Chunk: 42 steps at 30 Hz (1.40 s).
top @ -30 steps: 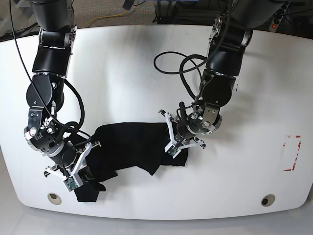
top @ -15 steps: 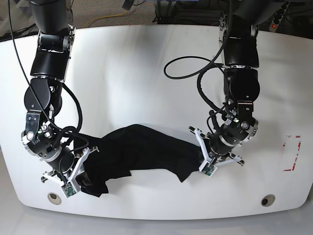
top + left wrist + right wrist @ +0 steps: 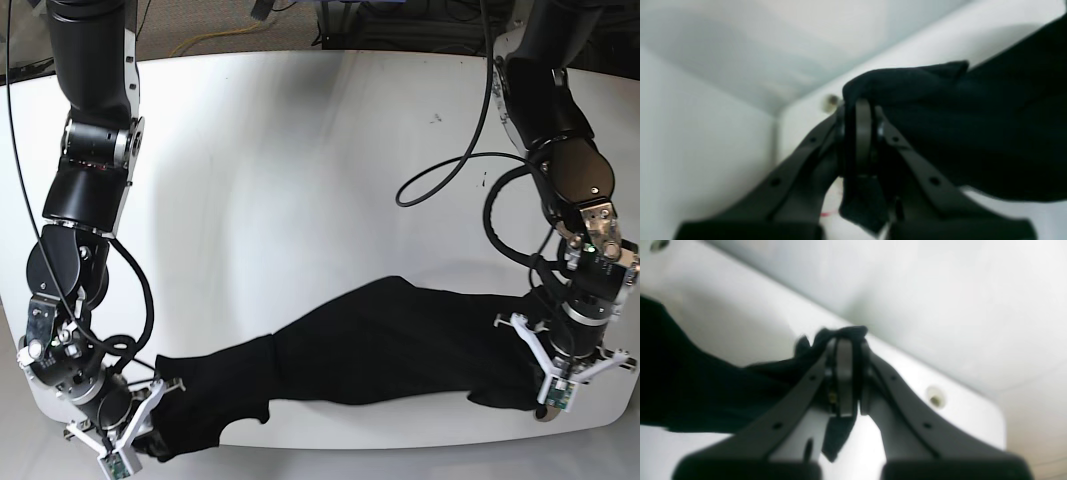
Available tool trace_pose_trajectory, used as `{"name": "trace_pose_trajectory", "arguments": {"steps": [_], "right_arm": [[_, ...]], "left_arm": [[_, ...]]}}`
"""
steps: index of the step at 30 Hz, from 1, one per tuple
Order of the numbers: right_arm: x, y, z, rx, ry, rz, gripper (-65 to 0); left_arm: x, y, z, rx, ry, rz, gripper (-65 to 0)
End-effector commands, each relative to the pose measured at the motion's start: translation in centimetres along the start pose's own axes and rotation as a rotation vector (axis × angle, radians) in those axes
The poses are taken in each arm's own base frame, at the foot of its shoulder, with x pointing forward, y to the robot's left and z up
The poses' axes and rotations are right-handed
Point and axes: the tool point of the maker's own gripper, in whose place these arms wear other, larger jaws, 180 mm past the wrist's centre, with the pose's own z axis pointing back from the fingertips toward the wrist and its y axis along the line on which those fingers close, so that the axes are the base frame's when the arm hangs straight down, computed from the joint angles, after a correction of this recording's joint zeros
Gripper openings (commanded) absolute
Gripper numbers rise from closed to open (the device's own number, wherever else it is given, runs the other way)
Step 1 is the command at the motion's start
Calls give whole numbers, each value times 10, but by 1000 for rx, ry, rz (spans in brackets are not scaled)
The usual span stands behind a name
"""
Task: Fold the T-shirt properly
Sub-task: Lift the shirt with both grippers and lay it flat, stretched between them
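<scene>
The black T-shirt (image 3: 370, 345) is stretched out in a long band along the front of the white table (image 3: 300, 170). No lettering or graphic shows. My left gripper (image 3: 540, 392) is at the front right corner, shut on one end of the T-shirt (image 3: 940, 133); its fingers (image 3: 863, 133) pinch a fold of cloth. My right gripper (image 3: 140, 440) is at the front left edge, shut on the other end of the T-shirt (image 3: 706, 396), with cloth bunched at its fingertips (image 3: 844, 373).
A loose black cable (image 3: 450, 170) hangs from the arm on the right over the table. A round hole (image 3: 934, 396) sits in the table's front left corner, by my right gripper. The table's front edge lies close to both grippers.
Both grippers have moved apart and toward the front corners, pulling the T-shirt from a crumpled heap into a long stretched band.
</scene>
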Motion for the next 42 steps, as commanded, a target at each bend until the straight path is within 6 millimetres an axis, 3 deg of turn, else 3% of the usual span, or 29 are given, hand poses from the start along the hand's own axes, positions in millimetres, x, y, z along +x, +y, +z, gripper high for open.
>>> {"name": "trace_pose_trajectory", "arguments": {"steps": [1, 6, 9, 12, 15, 20, 27, 33, 35, 42], "right_arm": [[41, -21, 9, -40, -74, 16, -650], [87, -28, 13, -52, -131, 58, -650], [104, -29, 18, -55, -161, 78, -650], [108, -31, 24, -70, -150, 93, -650], [104, -32, 29, -84, -131, 114, -650], [69, -15, 28, -67, -79, 127, -650], [-11, -5, 42, -78, 40, 58, -650], [-76, 17, 61, -66, 138, 29, -650], [-100, 28, 69, -57, 178, 22, -650], [-167, 65, 94, -9, 275, -98, -650]], "left_arm": [[29, 36, 9, 86, -79, -8, -650], [62, 99, 26, 214, -151, -42, -650], [79, 125, 38, 276, -186, -54, -650], [87, 137, 44, 304, -199, -68, -650], [86, 136, 44, 302, -199, -67, -650], [73, 126, 39, 277, -169, -68, -650], [37, 88, 32, 153, -107, -125, -650], [-20, 65, 34, 74, 49, -108, -650], [-35, 53, 42, 40, 92, -134, -650], [-118, 17, 66, -68, 279, -107, -650]]}}
